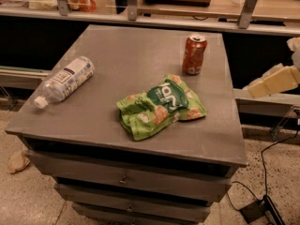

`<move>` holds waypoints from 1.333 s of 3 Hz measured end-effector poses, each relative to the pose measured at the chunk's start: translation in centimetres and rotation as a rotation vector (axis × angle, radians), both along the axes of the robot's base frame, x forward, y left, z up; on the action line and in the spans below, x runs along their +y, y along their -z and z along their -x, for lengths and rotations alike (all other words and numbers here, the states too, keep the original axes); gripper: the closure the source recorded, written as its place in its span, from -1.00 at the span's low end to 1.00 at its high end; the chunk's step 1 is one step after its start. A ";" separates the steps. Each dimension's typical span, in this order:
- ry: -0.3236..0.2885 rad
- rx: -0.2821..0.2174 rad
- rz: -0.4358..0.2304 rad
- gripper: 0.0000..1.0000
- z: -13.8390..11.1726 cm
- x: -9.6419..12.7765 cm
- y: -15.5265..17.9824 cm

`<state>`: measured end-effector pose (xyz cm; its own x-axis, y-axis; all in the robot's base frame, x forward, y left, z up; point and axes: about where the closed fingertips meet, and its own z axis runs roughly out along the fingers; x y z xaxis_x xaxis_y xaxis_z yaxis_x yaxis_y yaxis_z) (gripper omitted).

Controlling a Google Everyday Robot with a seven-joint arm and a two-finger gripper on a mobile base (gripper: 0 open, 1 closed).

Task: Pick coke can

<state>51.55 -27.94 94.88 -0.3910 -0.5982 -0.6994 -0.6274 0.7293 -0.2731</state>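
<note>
The coke can [194, 55], red-orange with a silver top, stands upright near the far right of the grey table top [117, 60]. My gripper [274, 82] shows as a pale cream shape at the right edge of the camera view. It hangs off the table's right side, well to the right of the can and apart from it.
A green snack bag [159, 106] lies in front of the can, near the table's middle. A clear plastic bottle [65, 80] with a white label lies on its side at the left. Drawers sit below the top. A counter with metal posts runs behind. Cables lie on the floor at the right.
</note>
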 end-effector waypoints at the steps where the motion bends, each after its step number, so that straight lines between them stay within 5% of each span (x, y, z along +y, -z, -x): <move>1: 0.020 -0.122 -0.134 -1.00 -2.6 -0.4 0.2; 4: 0.043 -0.143 -0.153 -1.00 -4.0 0.2 0.4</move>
